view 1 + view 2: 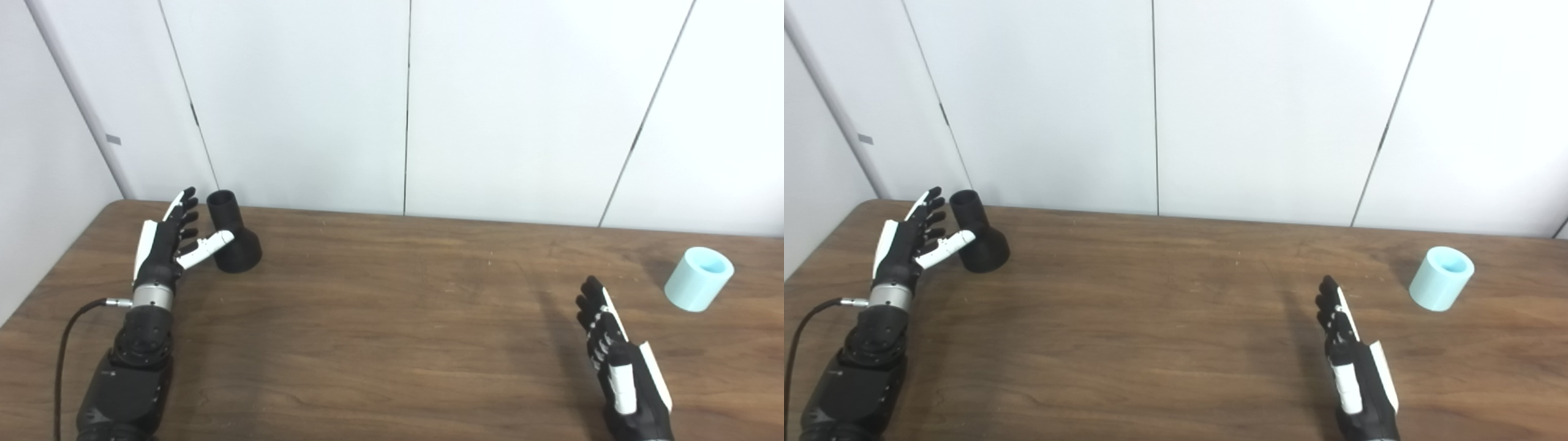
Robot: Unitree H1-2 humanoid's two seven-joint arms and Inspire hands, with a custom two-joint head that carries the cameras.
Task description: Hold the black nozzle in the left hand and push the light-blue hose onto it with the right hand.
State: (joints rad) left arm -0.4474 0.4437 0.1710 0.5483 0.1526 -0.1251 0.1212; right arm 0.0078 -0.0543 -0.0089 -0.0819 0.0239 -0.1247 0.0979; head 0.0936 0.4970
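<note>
Left eye view: flared black nozzle (233, 236), stubby light-blue hose (698, 278).

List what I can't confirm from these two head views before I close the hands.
- Left hand thumb touching the nozzle: both views, thumb overlaps it, contact unclear.
- Nozzle's far side: hidden by its own body.
- Hose interior depth: both views, rim hides it.
- Right hand wrist: cut off by bottom edge.

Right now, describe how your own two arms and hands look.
Both hands are black with white plates. The left hand has white panels along its outer edge and a white thumb, a silver metal wrist ring behind it, then a black forearm with round holes; a black cable runs from the wrist. The right hand has black fingers with white segments and a white side plate.
</note>
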